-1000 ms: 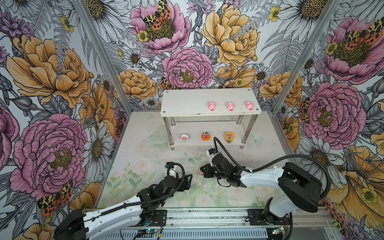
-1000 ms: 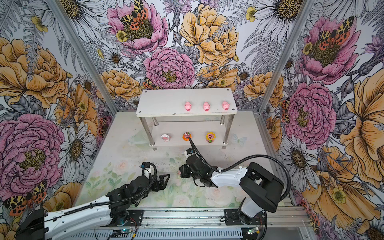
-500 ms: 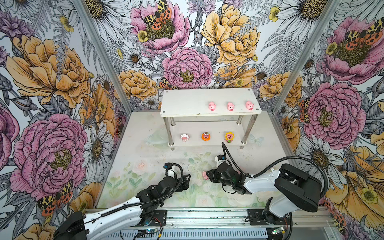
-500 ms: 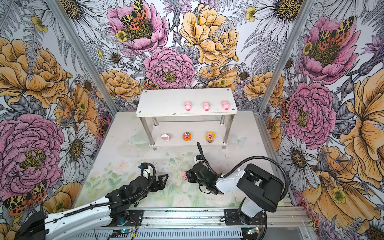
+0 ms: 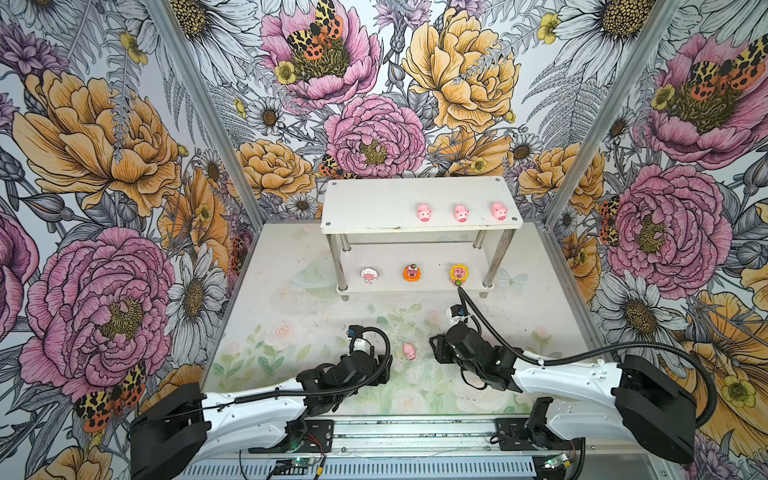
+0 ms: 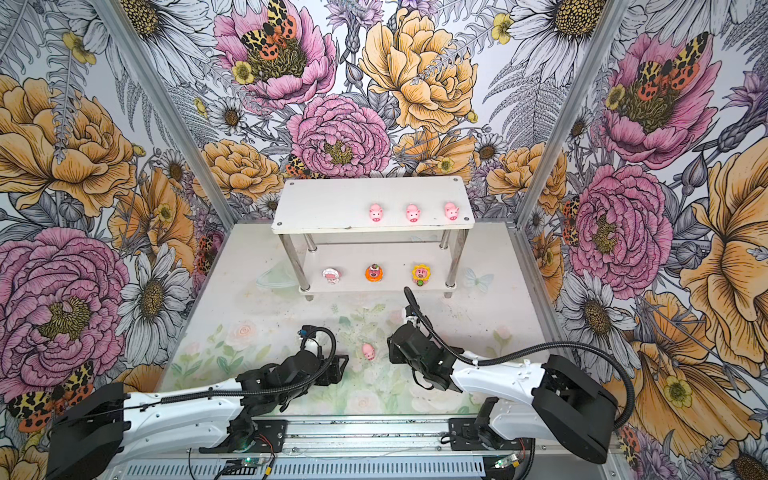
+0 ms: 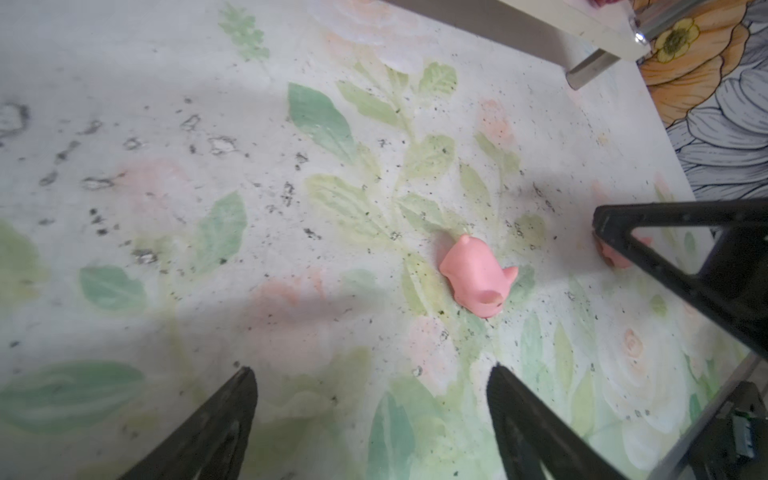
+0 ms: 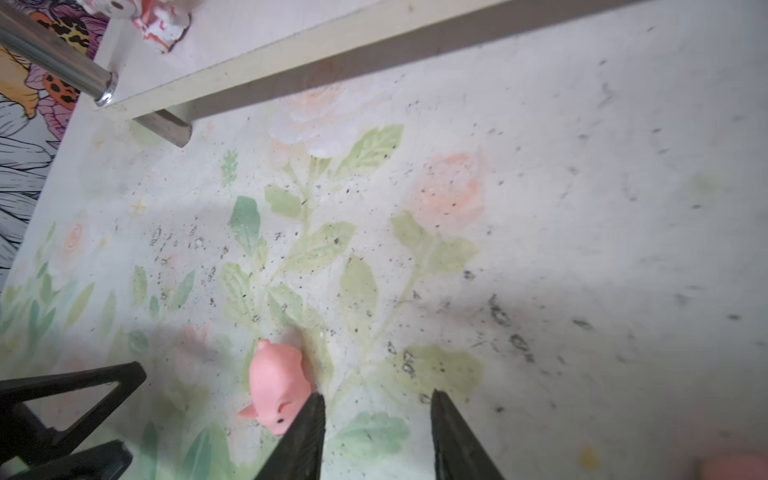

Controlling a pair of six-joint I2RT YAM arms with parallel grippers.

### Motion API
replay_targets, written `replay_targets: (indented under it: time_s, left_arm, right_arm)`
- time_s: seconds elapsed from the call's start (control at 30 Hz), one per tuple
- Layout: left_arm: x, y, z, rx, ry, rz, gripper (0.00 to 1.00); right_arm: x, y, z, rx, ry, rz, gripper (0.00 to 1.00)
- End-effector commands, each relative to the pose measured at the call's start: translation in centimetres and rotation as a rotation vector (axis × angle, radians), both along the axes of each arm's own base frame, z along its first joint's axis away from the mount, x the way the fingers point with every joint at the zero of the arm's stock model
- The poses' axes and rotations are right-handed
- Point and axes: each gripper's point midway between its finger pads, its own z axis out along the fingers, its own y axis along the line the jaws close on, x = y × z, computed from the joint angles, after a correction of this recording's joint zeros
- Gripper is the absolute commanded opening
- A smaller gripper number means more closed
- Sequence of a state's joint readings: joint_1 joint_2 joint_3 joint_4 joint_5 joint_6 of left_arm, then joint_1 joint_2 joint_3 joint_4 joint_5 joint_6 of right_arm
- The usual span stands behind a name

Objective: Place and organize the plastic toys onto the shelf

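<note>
Left hand (image 7: 370, 374) and right hand (image 8: 376, 399): both released, empty, flanking one loose pig (image 5: 409, 351) lying on the bench (image 5: 291, 316). Pig is best straddled squarely before closing, one hand only, the other kept back. Shelf (image 5: 374, 203): left half of top tier bare beside three pigs (image 5: 461, 212); bench between is unobstructed; front edge to be cleared.

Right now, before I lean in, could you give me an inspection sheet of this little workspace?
Surface: table, faded flower print, dark specks.
Job's things: shelf holds three pigs on top, three flower-rimmed figures below; one loose pig lies on the table between left gripper and right gripper; another pink piece sits partly hidden behind the right gripper.
Clutter: nothing seen.
Grippers: both open, empty.
Cables: black cables loop up behind both grippers.
Surroundings: flower-print walls.
</note>
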State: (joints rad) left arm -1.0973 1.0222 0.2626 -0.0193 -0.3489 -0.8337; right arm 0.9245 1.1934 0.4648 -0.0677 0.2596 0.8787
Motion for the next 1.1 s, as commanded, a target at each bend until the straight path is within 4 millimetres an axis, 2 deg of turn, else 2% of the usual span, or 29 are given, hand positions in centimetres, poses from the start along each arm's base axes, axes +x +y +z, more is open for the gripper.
replay_targets:
  time_s: [0.0, 0.17, 0.3, 0.33, 0.57, 0.73, 0.87, 1.0, 1.07]
  left_arm:
    - [0.2, -2.7, 1.3, -0.002, -0.023, -0.018, 0.8]
    - [-0.1, -6.5, 1.3, 0.047, -0.021, -0.059, 0.77]
    - [0.6, -7.7, 0.3, 0.125, 0.01, -0.038, 0.57]
    - [0.8, -7.9, 0.0, 0.143, 0.019, -0.034, 0.54]
    - [1.5, -7.4, -2.0, 0.236, 0.09, 0.042, 0.6]
    - [2.2, -7.6, -2.4, 0.246, 0.104, 0.065, 0.57]
    - [2.8, -7.8, -2.7, 0.244, 0.111, 0.071, 0.5]
    - [3.4, -7.7, -2.6, 0.211, 0.113, 0.084, 0.33]
    - [3.7, -7.7, -2.0, 0.195, 0.106, 0.082, 0.28]
  right_arm:
    - [0.4, -4.4, 1.6, -0.201, -0.087, -0.068, 0.44]
    - [-0.1, -7.0, 1.8, -0.212, -0.11, -0.109, 0.45]
    - [-0.4, -7.3, 1.4, -0.207, -0.101, -0.102, 0.44]
    - [-0.4, -7.2, 1.5, -0.207, -0.103, -0.097, 0.44]
    - [-0.4, -7.5, 1.8, -0.221, -0.129, -0.077, 0.44]
    - [-0.5, -7.8, 2.2, -0.212, -0.149, -0.072, 0.45]
    - [-0.7, -8.1, 2.4, -0.196, -0.166, -0.068, 0.45]
    - [-0.9, -8.8, 2.3, -0.177, -0.176, -0.08, 0.45]
    - [-0.9, -9.1, 2.4, -0.169, -0.18, -0.087, 0.45]
